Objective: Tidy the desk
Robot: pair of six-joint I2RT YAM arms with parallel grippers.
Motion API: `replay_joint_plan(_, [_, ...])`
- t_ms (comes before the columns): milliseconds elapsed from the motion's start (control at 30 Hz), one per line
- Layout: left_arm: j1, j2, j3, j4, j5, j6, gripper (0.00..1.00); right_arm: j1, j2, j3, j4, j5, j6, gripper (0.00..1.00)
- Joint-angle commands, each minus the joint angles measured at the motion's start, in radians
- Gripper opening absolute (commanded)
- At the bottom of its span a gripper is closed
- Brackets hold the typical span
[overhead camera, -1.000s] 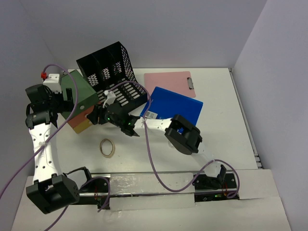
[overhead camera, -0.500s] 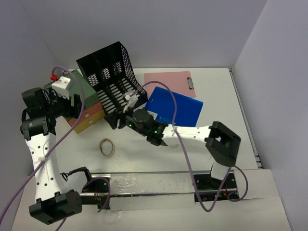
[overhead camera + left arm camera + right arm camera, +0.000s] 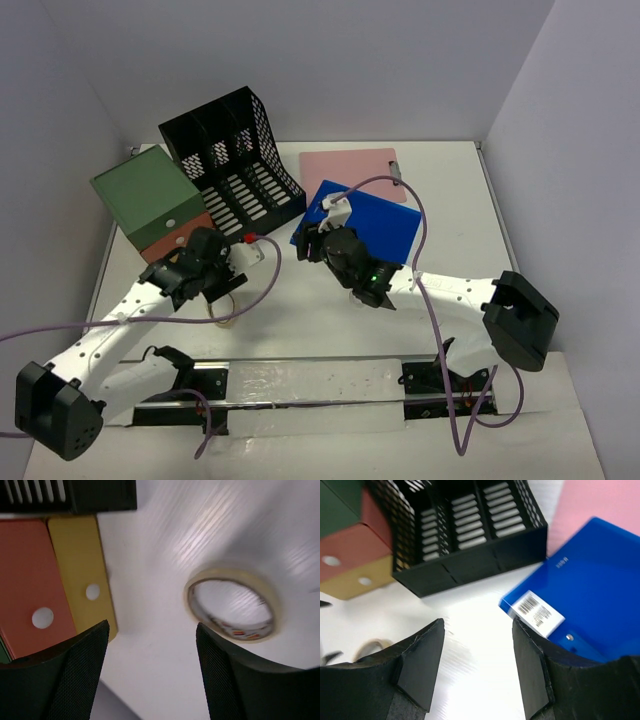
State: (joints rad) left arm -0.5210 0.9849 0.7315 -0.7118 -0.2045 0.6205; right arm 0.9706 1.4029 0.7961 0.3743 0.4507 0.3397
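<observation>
The white desk (image 3: 450, 290) holds a black mesh file organizer (image 3: 235, 165), a stack of green, red and yellow boxes (image 3: 150, 200), a blue folder (image 3: 375, 228) and a pink clipboard (image 3: 350, 172). My left gripper (image 3: 195, 275) is open and empty, low over the desk (image 3: 150, 595) between the yellow box (image 3: 82, 570) and a roll of tape (image 3: 235, 632). My right gripper (image 3: 312, 243) is open and empty well above the desk, at the blue folder's (image 3: 590, 590) left corner, facing the organizer (image 3: 465, 535).
Pale walls close in the desk at the back and both sides. The tape roll also shows at the lower left of the right wrist view (image 3: 372, 645). Purple cables loop off both arms. The arm bases sit on a rail at the near edge (image 3: 320, 385).
My left arm swung down from the box stack to sit low over the tape roll. My right gripper drew back rightward from the organizer's front to the blue folder's corner.
</observation>
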Motion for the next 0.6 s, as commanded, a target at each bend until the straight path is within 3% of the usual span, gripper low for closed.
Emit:
replay_joint_plan(0, [-0.014, 0.033, -0.144, 0.323, -0.409, 0.244, 0.77, -0.007, -0.012, 0.000, -0.062, 0.055, -0.011, 0.64])
replay_joint_plan(333, [-0.010, 0.131, -0.282, 0.545, -0.463, 0.335, 0.66, -0.007, 0.043, 0.070, -0.118, 0.042, -0.016, 0.64])
replay_joint_plan(567, [0.014, 0.222, -0.278, 0.664, -0.454, 0.351, 0.57, -0.007, 0.044, 0.079, -0.137, 0.047, -0.018, 0.64])
